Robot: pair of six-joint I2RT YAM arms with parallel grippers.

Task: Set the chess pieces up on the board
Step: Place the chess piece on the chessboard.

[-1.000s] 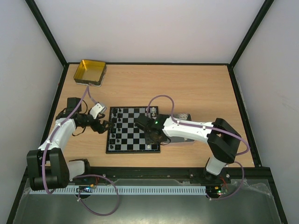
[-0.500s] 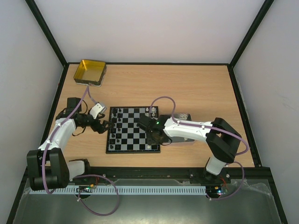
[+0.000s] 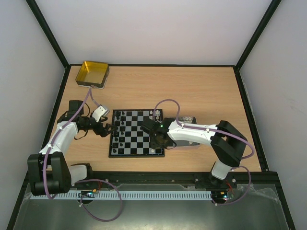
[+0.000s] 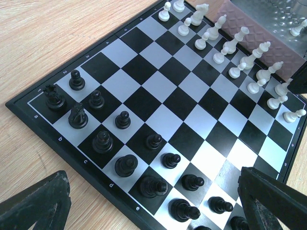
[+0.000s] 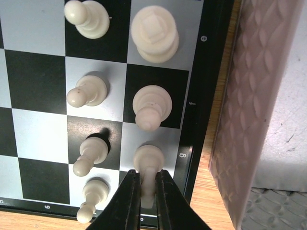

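Note:
The checkered board [image 3: 136, 140] lies mid-table. Black pieces [image 3: 120, 127] fill its left two columns and white pieces [image 3: 154, 114] stand along its right side. My right gripper [image 3: 156, 140] is over the board's near right corner. In the right wrist view it [image 5: 147, 177] is shut on the top of a white piece [image 5: 149, 160], whose base is over the light edge square marked g. Other white pieces [image 5: 151, 108] stand beside it. My left gripper [image 3: 106, 129] is at the board's left edge. In the left wrist view it [image 4: 153, 191] is open and empty above the black pieces [image 4: 122, 120].
A yellow square tin [image 3: 92, 73] sits at the far left. A silver metal tray [image 3: 189, 120] lies against the board's right edge; its patterned wall [image 5: 249, 96] is close to my right fingers. A white piece [image 4: 297, 28] lies in the tray.
My right gripper has moved slightly toward the board's near right corner. The left arm has not moved.

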